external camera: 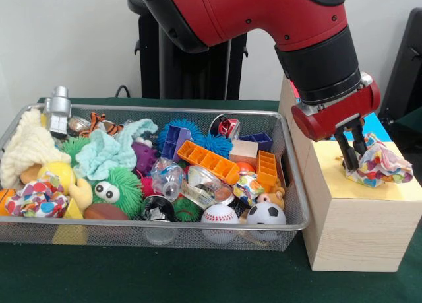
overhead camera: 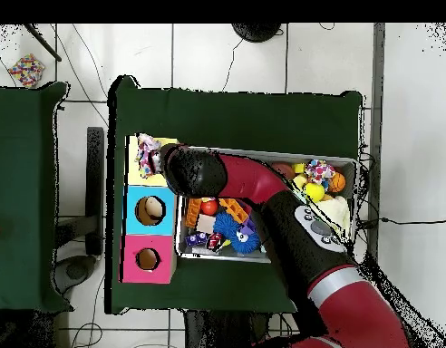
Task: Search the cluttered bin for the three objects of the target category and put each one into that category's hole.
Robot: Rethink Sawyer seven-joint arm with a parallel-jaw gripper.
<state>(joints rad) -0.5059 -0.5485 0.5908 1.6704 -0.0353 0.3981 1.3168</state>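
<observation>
Bin: the wire bin [external camera: 290, 214] sits on the green table [external camera: 165, 276], full of toys.
Front of bin: a baseball [external camera: 219, 216] and a little soccer ball [external camera: 266, 214] lie side by side.
Left of bin: one dotted paper wad [external camera: 37, 199] is by a yellow toy.
Yellow box: its top [external camera: 395, 187] is right of the bin.
Gripper: the gripper [external camera: 355, 148] pinches another dotted paper ball [external camera: 379, 163] on the yellow top.
Hole: hidden under the ball.

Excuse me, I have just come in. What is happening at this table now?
The red robot arm has its pincer over the yellow-topped box, beside a wire basket full of toys. A dotted paper wad sits at the pincer on the yellow top. Another dotted wad lies in the basket's far end.
</observation>
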